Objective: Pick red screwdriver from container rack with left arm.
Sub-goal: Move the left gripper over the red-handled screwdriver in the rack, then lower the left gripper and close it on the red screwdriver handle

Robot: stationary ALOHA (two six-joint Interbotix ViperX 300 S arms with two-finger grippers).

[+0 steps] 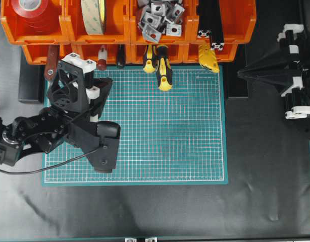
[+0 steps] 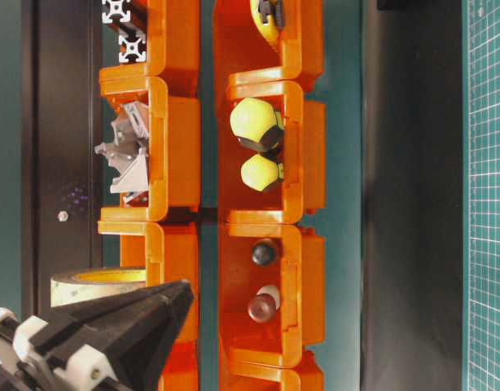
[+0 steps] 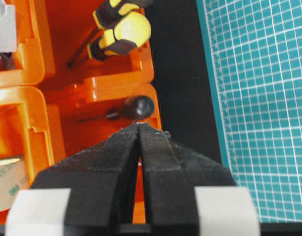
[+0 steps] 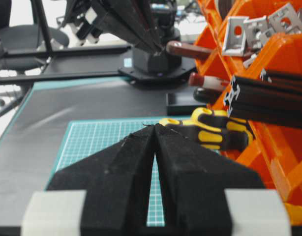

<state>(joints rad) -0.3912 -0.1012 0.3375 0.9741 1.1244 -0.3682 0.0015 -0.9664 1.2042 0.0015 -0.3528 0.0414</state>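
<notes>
The red screwdriver (image 1: 101, 59) lies in a lower bin of the orange container rack (image 1: 68, 22), its white-ringed end cap facing the mat. It also shows in the table-level view (image 2: 263, 305) and the right wrist view (image 4: 205, 79). In the left wrist view it is hidden behind the fingers (image 3: 111, 162). My left gripper (image 1: 110, 80) is shut and empty. It hangs above the bin's front, between the red screwdriver and a black-handled one (image 3: 137, 107); its tip (image 3: 140, 124) points at that bin. My right gripper (image 1: 240, 73) is shut and empty at the far right, its tip (image 4: 155, 127) pointing toward the mat.
Two yellow-and-black screwdrivers (image 1: 162, 70) stick out of the neighbouring bin. A dark red-brown handle (image 1: 50, 63) lies left of the gripper. Upper bins hold tape rolls (image 1: 94, 15), metal brackets (image 1: 157, 20) and black profiles (image 1: 210, 20). The green cutting mat (image 1: 160, 131) lies in front.
</notes>
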